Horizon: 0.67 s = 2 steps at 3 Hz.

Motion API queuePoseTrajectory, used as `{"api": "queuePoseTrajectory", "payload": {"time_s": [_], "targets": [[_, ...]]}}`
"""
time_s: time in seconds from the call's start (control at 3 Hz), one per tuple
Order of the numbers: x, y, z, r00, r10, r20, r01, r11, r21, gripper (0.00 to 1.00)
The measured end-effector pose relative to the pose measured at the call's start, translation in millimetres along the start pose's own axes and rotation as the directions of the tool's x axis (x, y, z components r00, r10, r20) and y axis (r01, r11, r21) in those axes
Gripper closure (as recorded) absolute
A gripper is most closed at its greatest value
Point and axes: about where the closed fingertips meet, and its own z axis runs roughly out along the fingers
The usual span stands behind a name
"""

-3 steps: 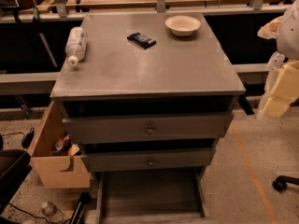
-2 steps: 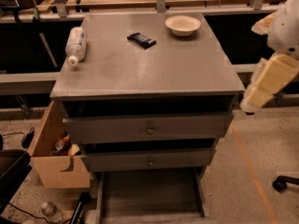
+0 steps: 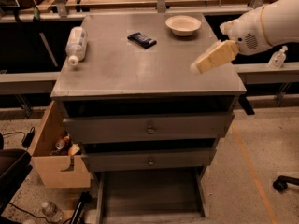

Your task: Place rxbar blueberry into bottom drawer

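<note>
You have not started the real work of this task yet: the rxbar blueberry (image 3: 142, 40) lies flat on the grey cabinet top (image 3: 140, 73), toward its far edge, untouched and well apart from the gripper (image 3: 199, 66). The gripper hangs over the right side of the top, at about 4 o'clock from the bar, pointing down and left toward the surface. It has no hold of the bar, and whether it is open or closed I cannot tell from this view. The white bowl (image 3: 183, 24) sits at 2 o'clock from the bar and the clear bottle (image 3: 76, 45) lies on its side at 9 o'clock, both apart from it, so your approach looks unobstructed. The bottom drawer (image 3: 152, 195) is already pulled out at 6 o'clock below the 2 upper drawers (image 3: 149, 127), its flat floor exposed, so you likely need no opening step. By my judgement 3 steps remain: reach the bar, grasp it, then carry it down and release it into that drawer.
</note>
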Motion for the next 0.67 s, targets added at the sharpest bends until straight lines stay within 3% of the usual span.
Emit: {"api": "queuePoseTrajectory", "payload": {"time_s": [0.33, 0.67], "targets": [[-29.9, -32.1, 43.2, 0.973, 0.02, 0.229, -0.022, 0.9997, 0.009, 0.0], [-41.7, -49.9, 54.6, 0.957, 0.016, 0.291, -0.035, 0.9976, 0.06, 0.0]]}}
